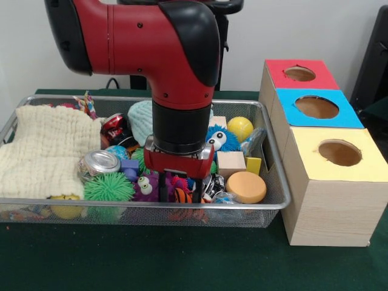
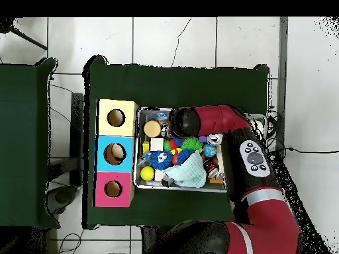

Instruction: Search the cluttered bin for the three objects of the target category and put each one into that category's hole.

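Observation:
My gripper [image 1: 180, 189] is down inside the wire mesh bin [image 1: 276, 203], open, its tips among small toys near the bin's front. An orange striped toy [image 1: 182, 195] lies between the tips, with a purple googly-eyed fuzzy toy [image 1: 144, 187] just left of them. Around it lie a green spiky ball [image 1: 108, 187], a blue fuzzy toy with eyes [image 1: 219, 138], a yellow ball [image 1: 240, 128], an orange disc [image 1: 245, 186] and a wooden block [image 1: 230, 162]. In the overhead view the arm's wrist [image 2: 183, 121] hides the gripper.
Three wooden boxes with round holes stand beside the bin: red-topped [image 1: 300, 73], blue-topped [image 1: 316, 107], yellow-topped [image 1: 339, 153]. A cream cloth [image 1: 45, 148] fills the bin's left end. A silver can [image 1: 101, 161] and a teal knit piece [image 1: 140, 120] lie by the arm.

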You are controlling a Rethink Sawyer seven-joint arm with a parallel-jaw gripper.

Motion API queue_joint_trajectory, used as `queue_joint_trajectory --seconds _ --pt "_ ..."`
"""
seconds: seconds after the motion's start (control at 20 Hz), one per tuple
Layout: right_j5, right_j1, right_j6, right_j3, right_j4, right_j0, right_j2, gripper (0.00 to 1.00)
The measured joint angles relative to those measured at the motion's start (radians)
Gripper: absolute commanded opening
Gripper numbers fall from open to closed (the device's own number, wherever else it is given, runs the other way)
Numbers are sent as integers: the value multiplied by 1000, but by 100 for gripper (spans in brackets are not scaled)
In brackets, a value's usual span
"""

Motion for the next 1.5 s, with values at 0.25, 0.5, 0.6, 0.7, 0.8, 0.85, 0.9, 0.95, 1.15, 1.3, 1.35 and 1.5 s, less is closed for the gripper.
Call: queue_joint_trajectory --seconds 0.25,0.5,0.6,0.7,0.8,0.85,0.9,0.95,1.15,1.3,1.35,1.5 --pt "0 5 0 -12 6 20 -23 100" --pt "0 8 0 -21 10 39 -45 100" --pt "0 10 0 -25 12 45 -53 100" --pt "0 11 0 -27 15 51 -59 100" --pt "0 12 0 -29 18 55 -65 100" --pt "0 12 0 -30 20 57 -68 100" --pt "0 13 0 -31 23 59 -70 100" --pt "0 13 0 -32 25 60 -72 100" --pt "0 16 0 -34 43 63 -82 100" --pt "0 20 0 -37 56 66 -86 0" --pt "-1 21 0 -38 56 66 -87 0" --pt "0 35 0 -56 64 76 -106 0"
